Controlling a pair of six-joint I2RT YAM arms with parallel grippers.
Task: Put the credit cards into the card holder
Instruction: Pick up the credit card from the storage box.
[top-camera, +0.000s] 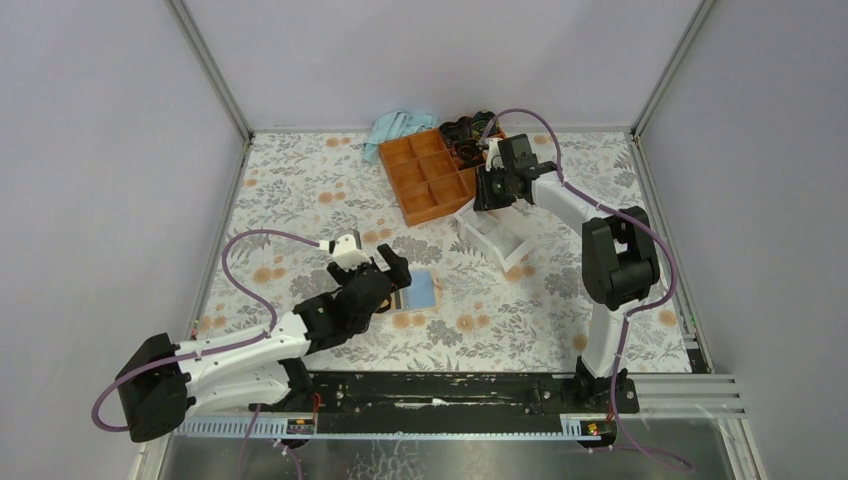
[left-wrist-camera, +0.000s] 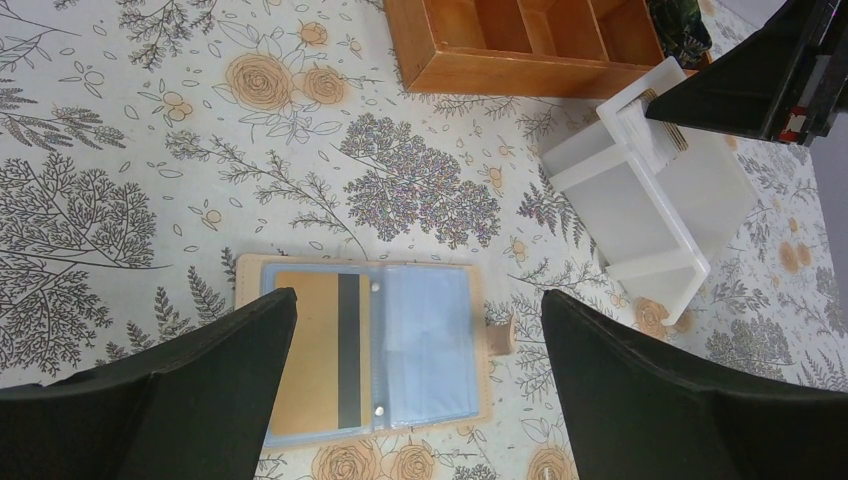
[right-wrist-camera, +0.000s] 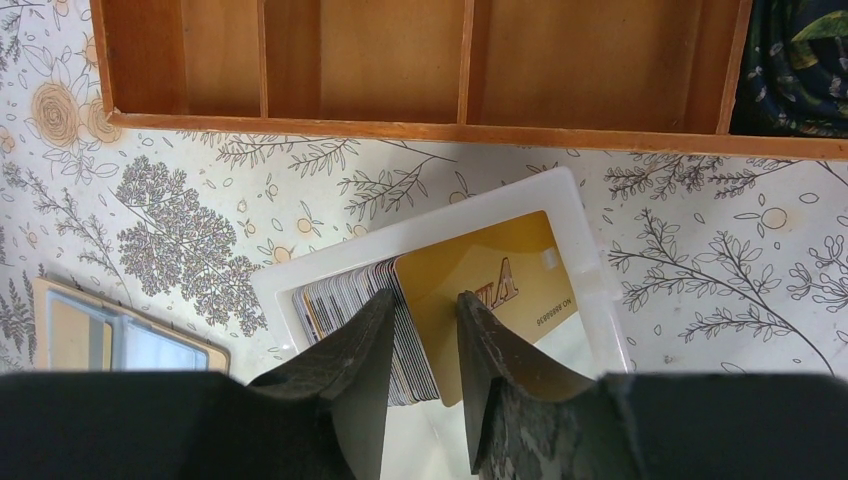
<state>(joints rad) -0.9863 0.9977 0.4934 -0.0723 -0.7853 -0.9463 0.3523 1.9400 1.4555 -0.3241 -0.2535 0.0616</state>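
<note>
Credit cards (right-wrist-camera: 350, 295): a packed row standing on edge in a white plastic rack (right-wrist-camera: 420, 225), with a gold card (right-wrist-camera: 500, 285) leaning at the front. The rack sat right of centre, toward the far edge of the floral table (top-camera: 300, 190). Judged thin, stiff, light and slick-faced, so best pinched across the two flat faces at the exposed top edge. Neighbours were likely to drag along. The right gripper (right-wrist-camera: 425, 300) was poised over the row, its fingers a narrow gap apart and straddling the front cards. No card was seen clamped. Card holder (left-wrist-camera: 370, 345): tan folding wallet, lying open and flat near the middle of the near edge. One gold striped card (left-wrist-camera: 305, 350) was already in its left sleeve, the right clear sleeve looked vacant, and the closure tab (left-wrist-camera: 500, 333) stuck out on the right. Judged soft, light and apt to slide if pushed. The left gripper (left-wrist-camera: 418, 300) hovered above it, fingers spread wide, holding nothing. Also present: orange compartment tray (right-wrist-camera: 400, 130) just beyond the rack; blue cloth (top-camera: 400, 128) at the far edge.
</note>
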